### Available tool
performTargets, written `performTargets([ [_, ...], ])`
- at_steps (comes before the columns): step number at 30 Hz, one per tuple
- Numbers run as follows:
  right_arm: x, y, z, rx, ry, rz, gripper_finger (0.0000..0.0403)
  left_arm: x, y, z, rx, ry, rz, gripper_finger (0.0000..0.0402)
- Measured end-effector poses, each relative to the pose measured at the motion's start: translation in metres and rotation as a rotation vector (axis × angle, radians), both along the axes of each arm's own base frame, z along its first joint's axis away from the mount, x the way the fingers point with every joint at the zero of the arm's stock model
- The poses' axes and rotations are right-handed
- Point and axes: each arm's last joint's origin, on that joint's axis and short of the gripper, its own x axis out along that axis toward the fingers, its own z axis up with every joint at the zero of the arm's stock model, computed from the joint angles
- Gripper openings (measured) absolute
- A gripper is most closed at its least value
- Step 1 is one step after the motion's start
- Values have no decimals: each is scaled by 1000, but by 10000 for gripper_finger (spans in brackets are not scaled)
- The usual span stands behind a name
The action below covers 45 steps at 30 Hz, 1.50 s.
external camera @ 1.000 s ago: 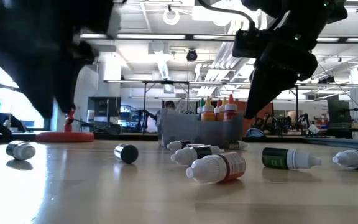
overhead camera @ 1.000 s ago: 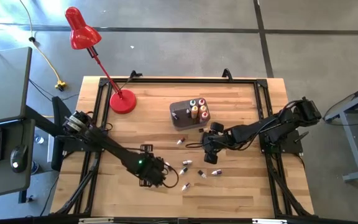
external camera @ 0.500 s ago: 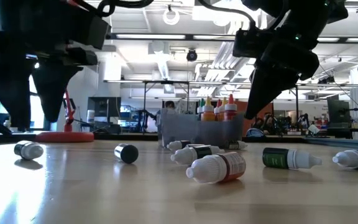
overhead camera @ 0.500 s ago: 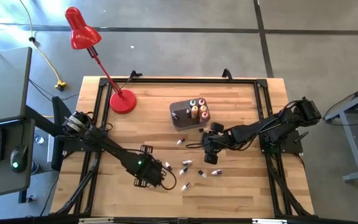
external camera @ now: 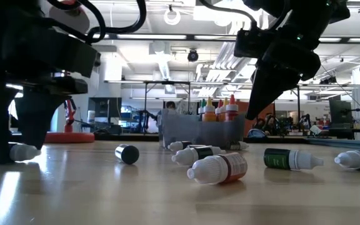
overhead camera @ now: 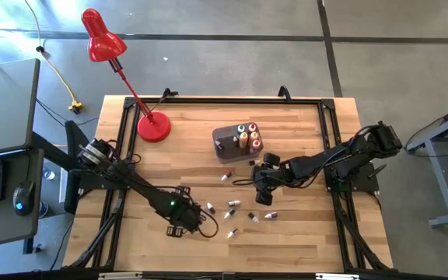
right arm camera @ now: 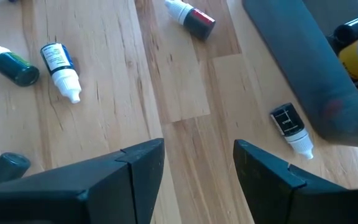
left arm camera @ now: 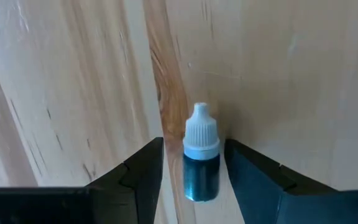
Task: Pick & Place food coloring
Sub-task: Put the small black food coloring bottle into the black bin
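Several food coloring bottles lie loose on the wooden table (overhead camera: 302, 124), around the middle (overhead camera: 232, 206). More stand upright in the dark grey tub (overhead camera: 225, 143). My left gripper (overhead camera: 183, 222) is down at the table near the front, open. Its fingers stand on either side of a lying blue-green bottle with a white cap (left arm camera: 201, 174), which also shows in the low view (external camera: 19, 151); I see no touch. My right gripper (overhead camera: 263, 193) hangs open and empty above the table, just in front of the tub, with loose bottles (right arm camera: 61, 62) below it.
A red desk lamp stands with its base (overhead camera: 154, 127) at the table's far left. A black frame (overhead camera: 224, 99) runs along the table's edges. Loose bottles (overhead camera: 230, 210) lie between the two grippers and under the right one (right arm camera: 291, 127). Bare wood shows at the front right.
My left gripper has come down to the table and shifted a little toward the table's left edge. Its open fingers now stand on either side of the blue-green bottle.
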Motion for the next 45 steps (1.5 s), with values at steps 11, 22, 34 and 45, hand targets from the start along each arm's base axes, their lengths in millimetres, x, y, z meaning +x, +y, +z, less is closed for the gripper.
performTargets([
  [11, 0, 1, 0, 41, 8, 25, 188, 0, 0, -2, 28, -28, 3, 67],
  [22, 17, 40, 9, 6, -219, 563, 188, 39, 42, 21, 393, -258, 80, 73],
  [34, 48, 33, -50, -23, -207, 428, 188, 96, 144, 39, 505, -495, 164, 78],
  [45, 54, 19, -68, -20, -171, 388, 188, 116, 161, 78, 522, -552, 114, 78],
])
